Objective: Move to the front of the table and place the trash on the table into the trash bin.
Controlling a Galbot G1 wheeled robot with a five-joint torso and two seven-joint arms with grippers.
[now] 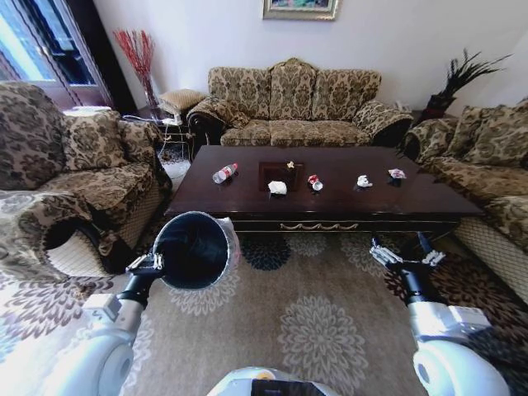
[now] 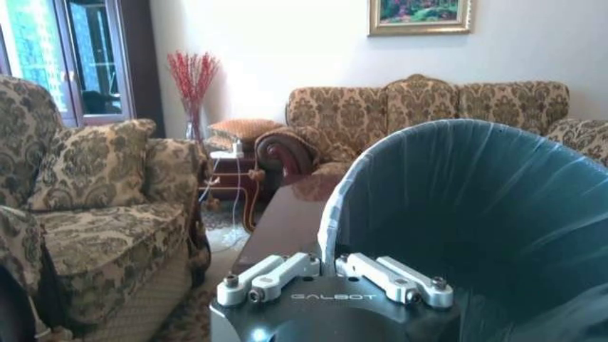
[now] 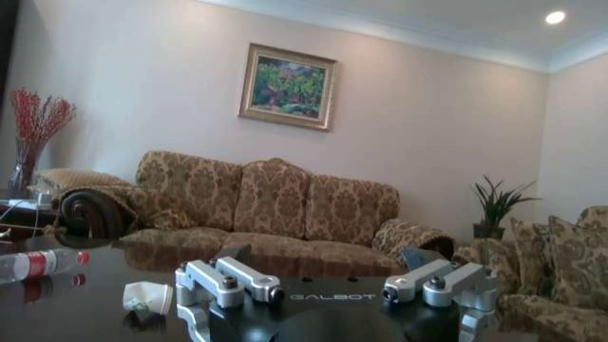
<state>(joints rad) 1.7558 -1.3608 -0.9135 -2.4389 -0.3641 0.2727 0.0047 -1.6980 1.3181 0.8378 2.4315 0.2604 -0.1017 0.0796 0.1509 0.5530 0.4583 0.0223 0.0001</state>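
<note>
The dark glossy table (image 1: 412, 202) stands just ahead of me. On it lie a clear bottle with a red label (image 1: 224, 173), a crumpled white tissue (image 1: 278, 188), a crushed red-and-white can (image 1: 315, 182), another white crumple (image 1: 364, 181), a wrapper (image 1: 397, 174) and a tiny yellowish scrap (image 1: 290, 165). My left gripper (image 1: 157, 262) is shut on the rim of the black trash bin (image 1: 194, 247), which is held tilted near the table's front left corner. In the left wrist view the lined bin (image 2: 475, 214) looms close. My right gripper (image 1: 407, 254) hangs open before the table's front right; the bottle (image 3: 33, 263) lies well to its left.
Patterned sofas surround the table: one behind it (image 1: 293, 103), one at the left (image 1: 74, 173), one at the right (image 1: 487, 157). A small cluttered side table (image 1: 173, 124) stands at the back left. A patterned rug (image 1: 313, 313) covers the floor between me and the table.
</note>
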